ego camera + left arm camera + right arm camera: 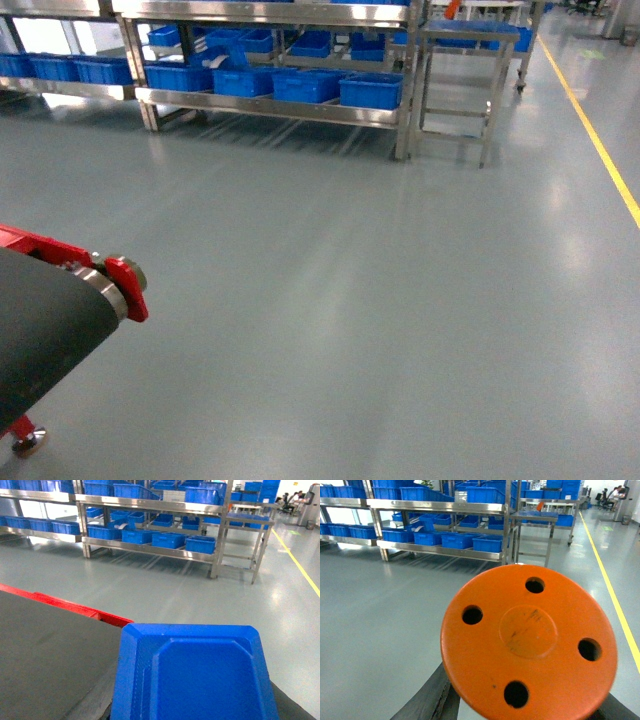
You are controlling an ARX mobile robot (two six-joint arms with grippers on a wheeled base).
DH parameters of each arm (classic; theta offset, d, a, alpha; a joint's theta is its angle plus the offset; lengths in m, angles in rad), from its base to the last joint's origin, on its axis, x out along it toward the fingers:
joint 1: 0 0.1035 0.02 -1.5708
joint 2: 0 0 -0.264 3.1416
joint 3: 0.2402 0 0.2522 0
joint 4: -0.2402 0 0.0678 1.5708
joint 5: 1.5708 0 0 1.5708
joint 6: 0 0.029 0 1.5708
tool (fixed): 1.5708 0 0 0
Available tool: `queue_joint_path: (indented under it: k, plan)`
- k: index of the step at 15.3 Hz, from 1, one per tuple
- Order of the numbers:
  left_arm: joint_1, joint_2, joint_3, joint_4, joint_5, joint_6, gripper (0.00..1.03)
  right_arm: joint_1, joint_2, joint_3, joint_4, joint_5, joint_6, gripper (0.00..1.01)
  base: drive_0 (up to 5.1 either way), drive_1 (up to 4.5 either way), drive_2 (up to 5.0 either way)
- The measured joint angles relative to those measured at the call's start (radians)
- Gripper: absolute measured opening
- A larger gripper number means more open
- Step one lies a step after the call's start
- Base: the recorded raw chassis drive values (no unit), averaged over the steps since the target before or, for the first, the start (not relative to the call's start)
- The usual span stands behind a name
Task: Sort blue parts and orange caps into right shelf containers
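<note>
Grey floor (350,300) stretches wide between the robot and the steel shelving (280,110) along the far wall, with a yellow line (595,140) running down its right side. Blue crates (370,90) sit in a row on the lower shelf, their rims lined up just behind the shelf's front edge; more stand on the upper shelf, seen in the left wrist view (202,495). A smaller steel table (465,90) stands just beside the shelving's right end.

At lower left of the head view, the rounded end of a black conveyor belt (45,330) with a red frame (128,285) juts into the floor space.

In the left wrist view a blue part (195,672), a moulded tray-like piece with bevelled corners, fills the lower frame, close to the camera over the belt's dark surface. In the right wrist view an orange cap (530,640), a round disc with four holes, fills the middle, with dark material below it.

The grippers' fingers are most likely clamped on these pieces.
</note>
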Motion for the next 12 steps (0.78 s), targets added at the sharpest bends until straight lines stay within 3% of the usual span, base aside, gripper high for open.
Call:
queue_joint_path:
  k: [12]
  plan:
    - [0.000, 0.000, 0.000, 0.000, 0.000, 0.000, 0.41, 0.000, 0.000, 0.000, 0.000, 0.000, 0.000, 0.43, -1.6, -1.60, -1.6]
